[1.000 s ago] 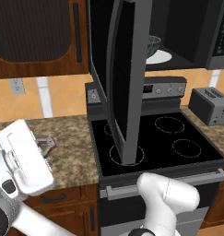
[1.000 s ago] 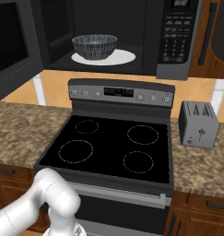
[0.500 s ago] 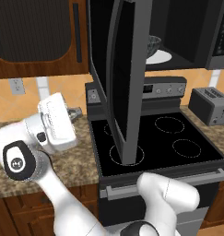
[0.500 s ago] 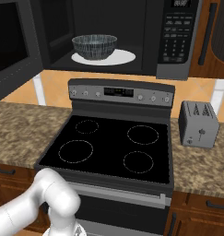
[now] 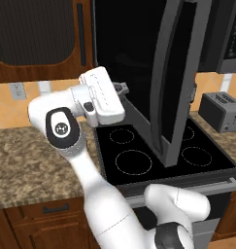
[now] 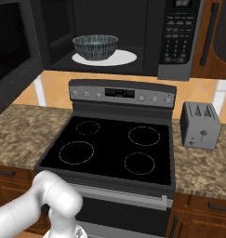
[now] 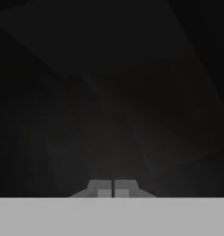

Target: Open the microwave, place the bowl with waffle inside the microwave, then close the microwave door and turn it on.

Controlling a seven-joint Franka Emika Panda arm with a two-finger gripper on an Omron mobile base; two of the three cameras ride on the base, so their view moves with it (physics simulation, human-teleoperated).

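Against microwave door [image 5: 168, 82], closed empty tool [image 7: 112, 189]

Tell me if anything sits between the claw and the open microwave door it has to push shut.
Nothing visible does. The shut claw is right at the outer face of the microwave door, which stands swung out over the stove.

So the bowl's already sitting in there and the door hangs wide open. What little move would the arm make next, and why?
Probably a push on the microwave door to swing it shut. The bowl sits on the turntable plate, and the gripper, shut and empty, is at the open door's outer face.
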